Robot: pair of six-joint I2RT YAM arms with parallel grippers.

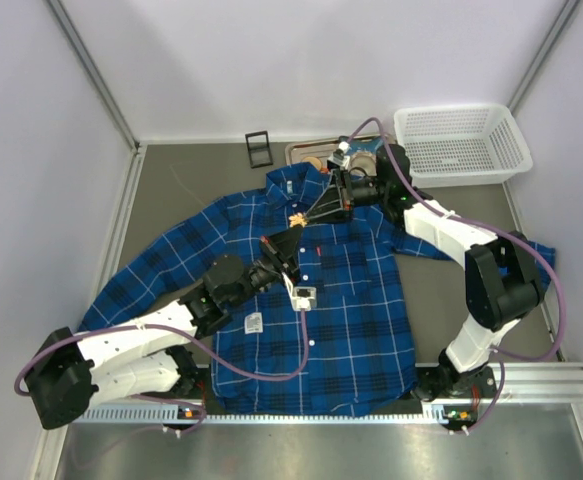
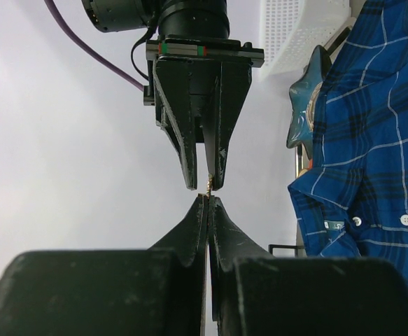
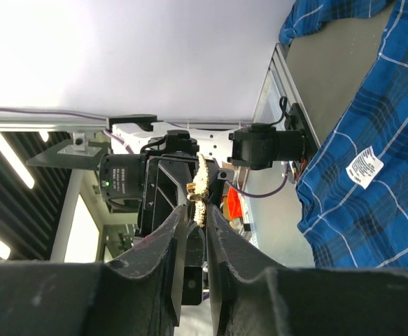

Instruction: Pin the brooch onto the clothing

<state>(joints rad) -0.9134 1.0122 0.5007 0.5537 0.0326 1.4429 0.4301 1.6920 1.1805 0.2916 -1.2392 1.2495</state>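
Observation:
The tiny gold brooch [image 1: 297,218] hangs in the air above the collar end of the blue plaid shirt [image 1: 351,300], which lies flat on the table. My left gripper [image 1: 292,230] reaches it from the lower left and my right gripper [image 1: 309,214] from the upper right, tip to tip. In the left wrist view my left gripper [image 2: 209,199] is shut, and the brooch's thin gold edge [image 2: 209,185] enters its tips. In the right wrist view my right gripper [image 3: 197,208] is closing on the brooch [image 3: 200,183].
A white basket [image 1: 461,143] stands at the back right. A metal tray [image 1: 306,150] with a blue star-shaped dish [image 2: 305,105] sits behind the collar. A small black stand [image 1: 259,149] is beside the tray. The shirt's right sleeve runs under the right arm.

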